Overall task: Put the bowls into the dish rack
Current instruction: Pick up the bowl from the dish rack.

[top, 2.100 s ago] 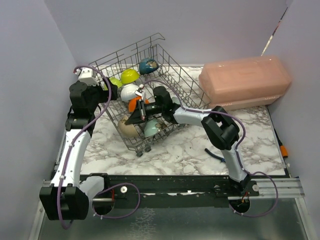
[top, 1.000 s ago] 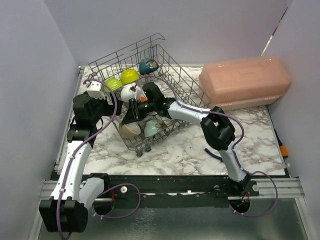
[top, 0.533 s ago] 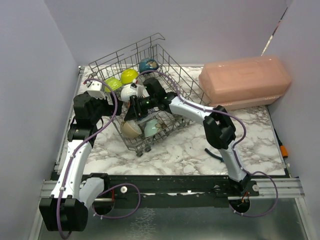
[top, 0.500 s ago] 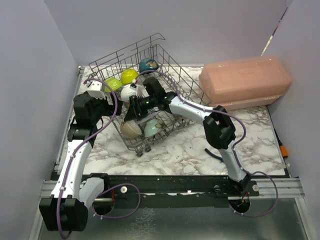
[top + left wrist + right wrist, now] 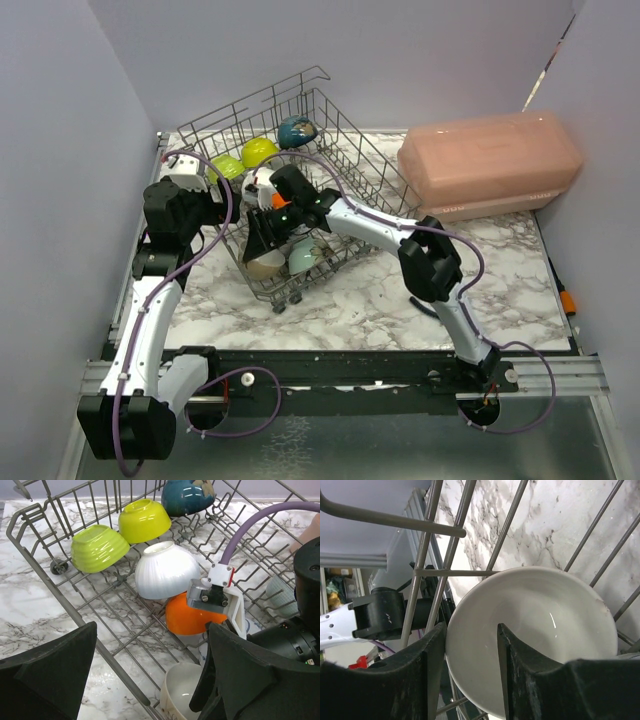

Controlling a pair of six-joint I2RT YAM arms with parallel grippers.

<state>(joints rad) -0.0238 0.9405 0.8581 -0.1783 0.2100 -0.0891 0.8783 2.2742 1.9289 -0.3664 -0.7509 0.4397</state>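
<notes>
The grey wire dish rack (image 5: 250, 101) stands tilted at centre left. In it are a dark blue bowl (image 5: 298, 130), a lime-yellow bowl (image 5: 259, 152), a lime-green bowl (image 5: 225, 168), a white bowl (image 5: 258, 183), an orange bowl (image 5: 278, 200), a pale teal bowl (image 5: 303, 257) and a beige bowl (image 5: 262, 262). My right gripper (image 5: 262, 240) reaches into the rack. In the right wrist view it (image 5: 471, 630) is open, one finger outside and one inside the beige bowl's (image 5: 545, 620) rim. My left gripper (image 5: 152, 630) is open and empty just outside the rack's left rail (image 5: 70, 605).
A pink lidded box (image 5: 490, 160) sits at the back right on the marble table. Purple cables loop over both arms. Purple walls close in the left, back and right. The rack's wires (image 5: 395, 517) crowd round the right fingers.
My right gripper has moved down a little, still at the beige bowl at the rack's near corner. My left arm has shifted a little beside the rack.
</notes>
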